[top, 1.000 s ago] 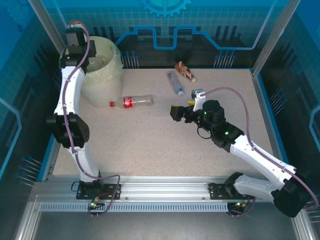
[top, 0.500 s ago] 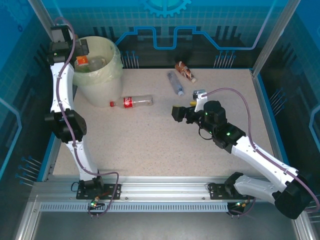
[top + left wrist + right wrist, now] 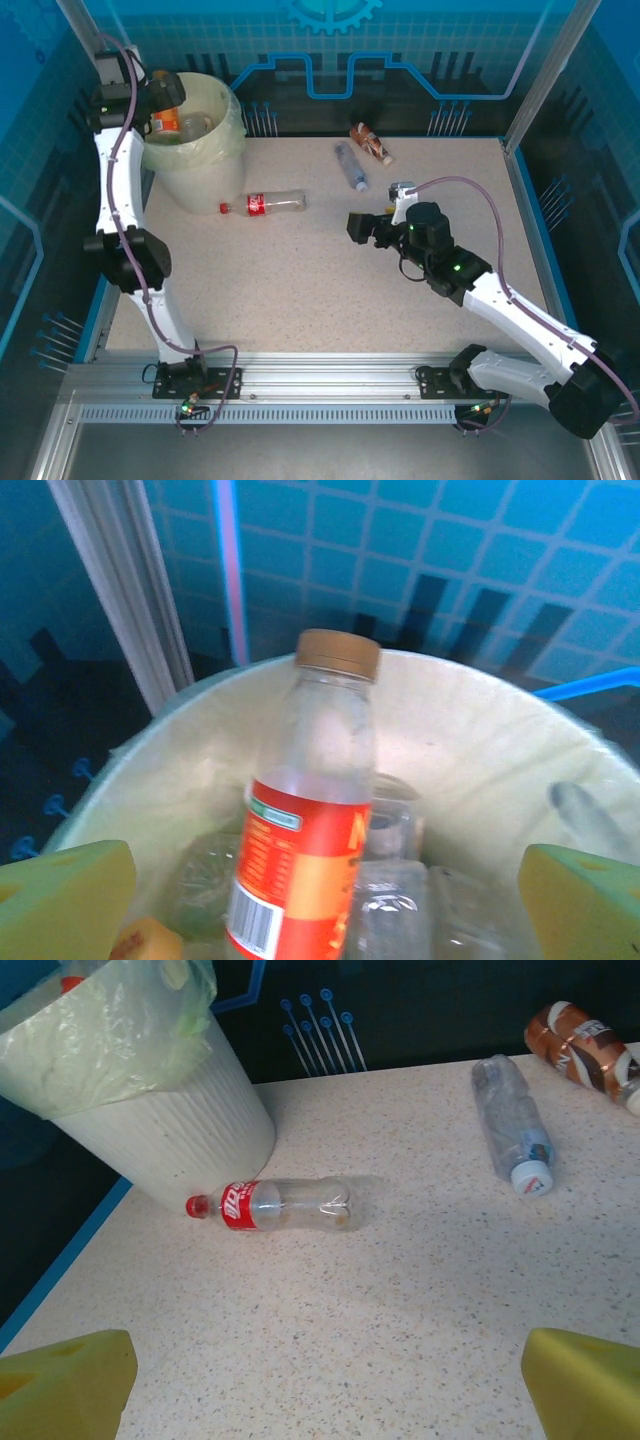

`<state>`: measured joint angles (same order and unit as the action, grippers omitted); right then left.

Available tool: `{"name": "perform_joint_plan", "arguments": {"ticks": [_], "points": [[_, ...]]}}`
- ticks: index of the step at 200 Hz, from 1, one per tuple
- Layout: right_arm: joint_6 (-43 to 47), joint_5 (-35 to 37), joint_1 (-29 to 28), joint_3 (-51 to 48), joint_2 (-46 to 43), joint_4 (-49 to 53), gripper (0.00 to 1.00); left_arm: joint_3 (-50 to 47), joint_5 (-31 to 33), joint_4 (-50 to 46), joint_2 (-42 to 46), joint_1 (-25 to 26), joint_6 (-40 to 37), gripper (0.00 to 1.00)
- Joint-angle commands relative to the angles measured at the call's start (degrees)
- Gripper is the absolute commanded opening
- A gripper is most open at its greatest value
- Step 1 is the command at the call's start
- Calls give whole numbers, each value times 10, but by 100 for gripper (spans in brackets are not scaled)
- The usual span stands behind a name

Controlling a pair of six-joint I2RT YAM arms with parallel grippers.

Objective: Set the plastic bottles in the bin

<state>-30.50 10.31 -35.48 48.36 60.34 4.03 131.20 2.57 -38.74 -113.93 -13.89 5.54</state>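
My left gripper (image 3: pixel 160 93) hangs over the left rim of the bin (image 3: pixel 215 150), open. In the left wrist view its yellow fingers (image 3: pixel 62 900) stand wide apart. Between them, touching neither, a red-and-orange-labelled bottle (image 3: pixel 312 810) with a brown cap stands tilted inside the bin (image 3: pixel 480 740), on other clear bottles (image 3: pixel 400 905). A red-capped bottle (image 3: pixel 265 203) lies on the table by the bin's foot. A clear bottle (image 3: pixel 350 165) and a brown-labelled one (image 3: pixel 372 143) lie at the back. My right gripper (image 3: pixel 360 228) hovers open over mid-table, facing the red-capped bottle (image 3: pixel 285 1205).
Blue panelled walls and metal posts (image 3: pixel 120 590) close in behind the bin. The clear bottle (image 3: pixel 510 1125) and the brown-labelled bottle (image 3: pixel 580 1045) lie near the table's back edge. Speckled tabletop (image 3: pixel 380 1320) spreads between my right gripper and the bottles.
My left gripper has opened and let go of the orange-labelled bottle, which now rests in the bin; the left wrist swung further left. The right arm has crept slightly right.
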Motion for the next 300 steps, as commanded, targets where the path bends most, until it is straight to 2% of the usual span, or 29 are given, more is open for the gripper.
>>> {"name": "perform_joint_plan", "arguments": {"ticks": [1,31,61,82,100,144,169,200,217,251,272,300], "points": [[-21,7,19,-2,-4,15,100,-40,-79,27,49,17,52,99],[-17,-6,51,17,21,46,100,-125,-133,80,119,36,83,99],[30,-32,86,65,66,82,100,-259,-229,185,211,37,169,99],[83,-55,109,104,114,107,100,-348,-261,242,260,45,235,99],[130,-67,128,148,165,134,100,-418,-259,267,300,70,267,99],[225,-126,177,284,317,201,100,-532,-224,271,364,162,274,99],[285,-139,198,381,422,241,100,-568,-228,248,367,179,282,99],[357,-156,207,512,550,296,98,-665,-218,302,395,185,308,99],[349,-151,208,598,620,340,95,-699,-205,317,407,185,321,99],[273,-132,204,764,754,432,92,-714,-211,319,401,185,321,99],[259,-132,197,819,802,446,89,-708,-223,315,392,185,321,99],[266,-84,182,891,858,472,87,-703,-226,309,384,185,317,99]]}}
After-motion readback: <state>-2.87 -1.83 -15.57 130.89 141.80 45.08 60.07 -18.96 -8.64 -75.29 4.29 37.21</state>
